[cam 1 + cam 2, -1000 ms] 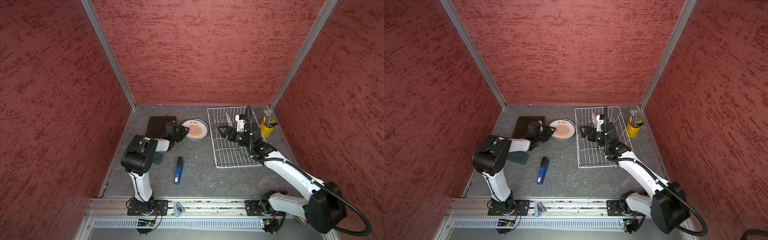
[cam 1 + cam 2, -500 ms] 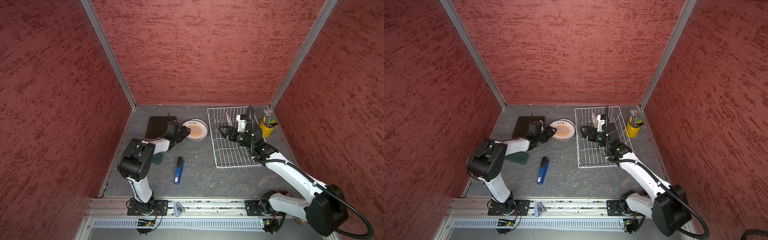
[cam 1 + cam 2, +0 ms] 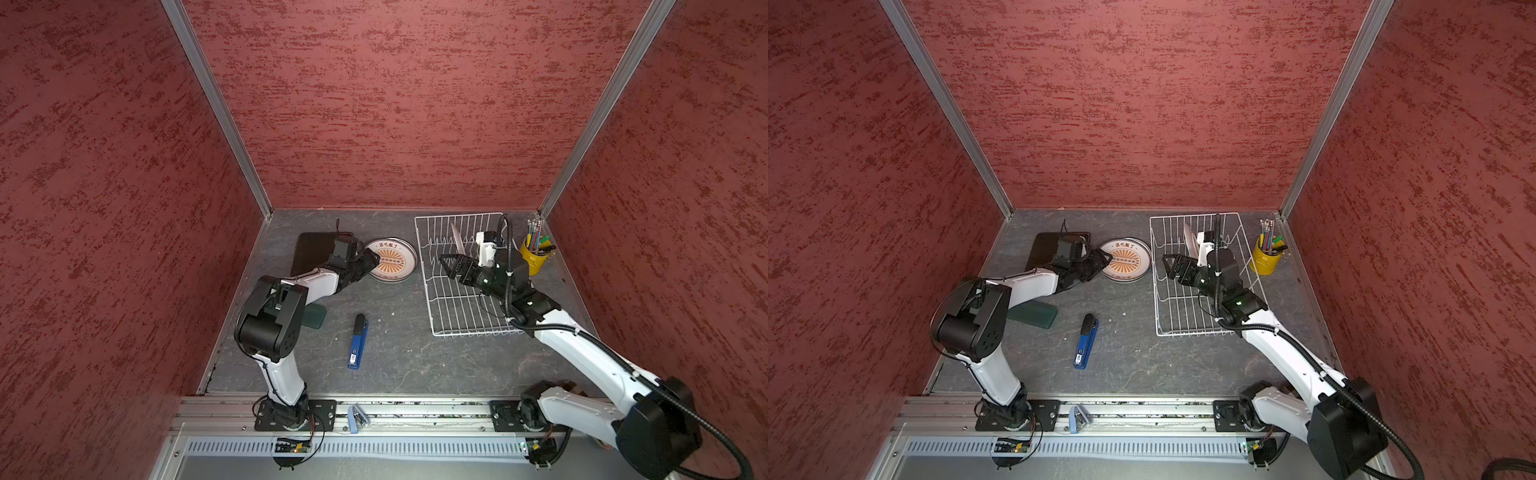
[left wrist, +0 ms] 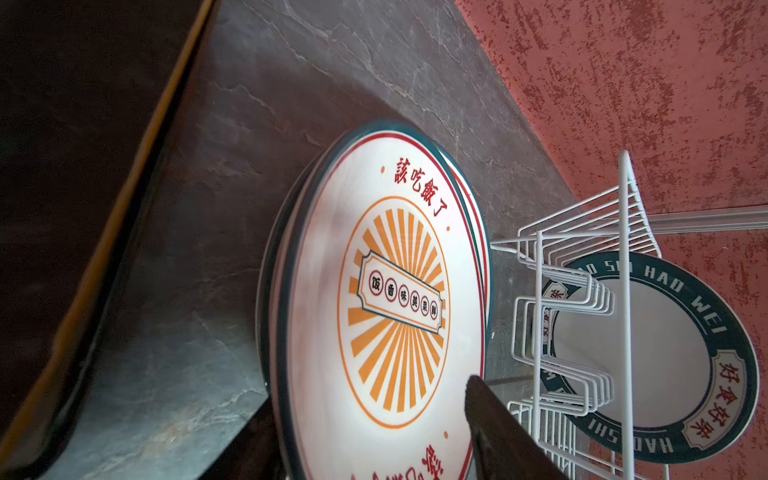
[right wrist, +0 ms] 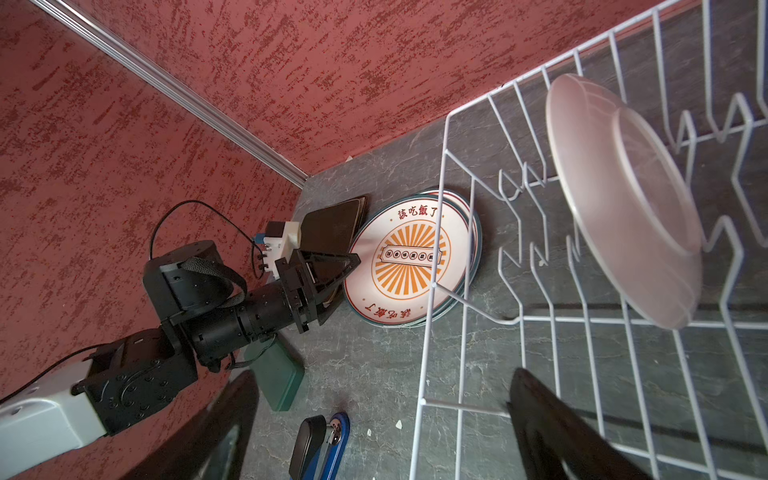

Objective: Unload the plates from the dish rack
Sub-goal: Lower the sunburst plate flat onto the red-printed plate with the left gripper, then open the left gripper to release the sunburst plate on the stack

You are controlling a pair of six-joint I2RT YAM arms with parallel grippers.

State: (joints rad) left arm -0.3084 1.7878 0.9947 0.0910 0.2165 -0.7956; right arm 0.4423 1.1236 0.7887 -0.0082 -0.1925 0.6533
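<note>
Two round plates lie stacked on the table, a sunburst plate on top. My left gripper stands open with that plate's near rim between its fingers. Dark brown square plates lie stacked just left of it. One round plate with a dark lettered rim stands upright in the white wire dish rack. Over the rack's left side my right gripper hangs wide open and empty, short of that plate.
A blue stapler lies mid-table. A dark green slab sits under the left arm. A yellow cup of pens stands right of the rack. Red walls close in on three sides.
My left gripper has stayed at the sunburst plate's rim, and its jaws have widened. The right arm has barely moved.
</note>
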